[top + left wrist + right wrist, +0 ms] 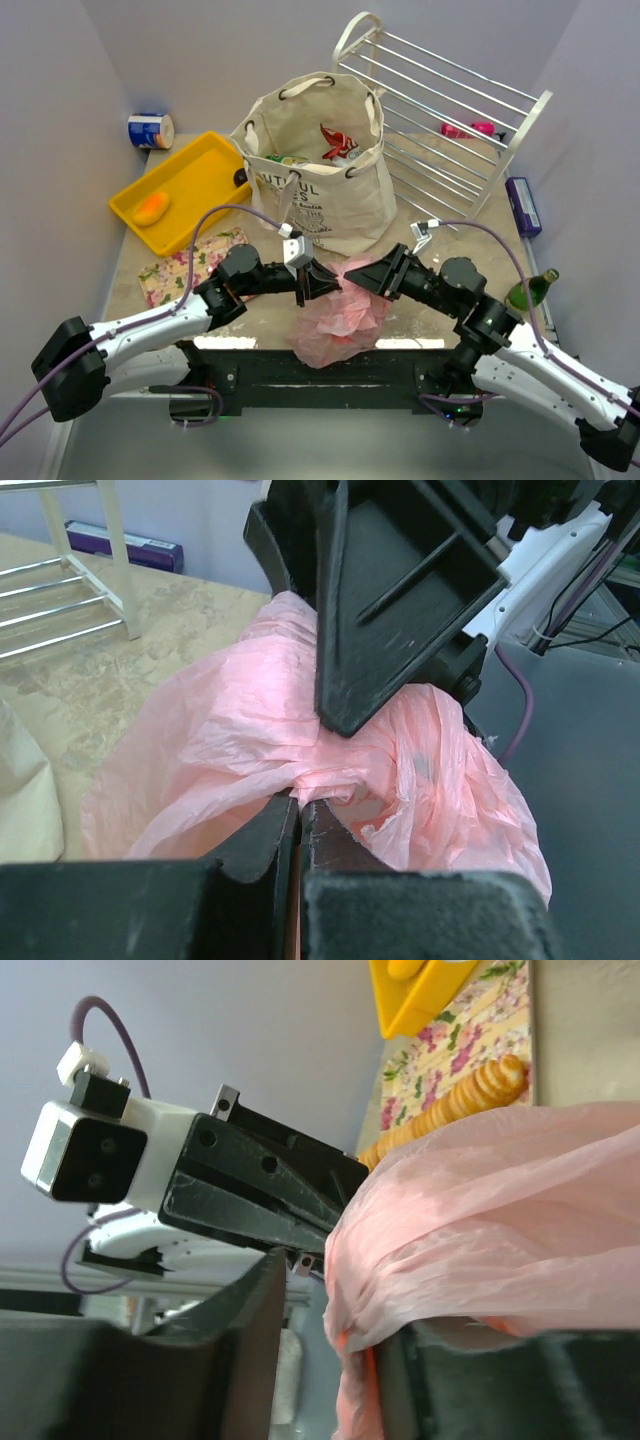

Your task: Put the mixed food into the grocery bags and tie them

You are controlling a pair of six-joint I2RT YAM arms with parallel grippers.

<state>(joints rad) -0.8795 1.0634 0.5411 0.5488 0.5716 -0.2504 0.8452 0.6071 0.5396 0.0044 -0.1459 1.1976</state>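
1. Plainly, both claws meet over the pink bag [340,318] at the table's near edge, in front of the tote [320,195], likely to knot its mouth.
2. The left claw [323,285] is pinched closed on a fold of the bag. The right claw [362,280] stands parted, with film draped between its jaws.
3. Only the right wrist view shows a long ridged bread loaf beyond the bag.

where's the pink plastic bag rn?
Top view: the pink plastic bag lies centre-front, between the left gripper and right gripper, just in front of the canvas tote.
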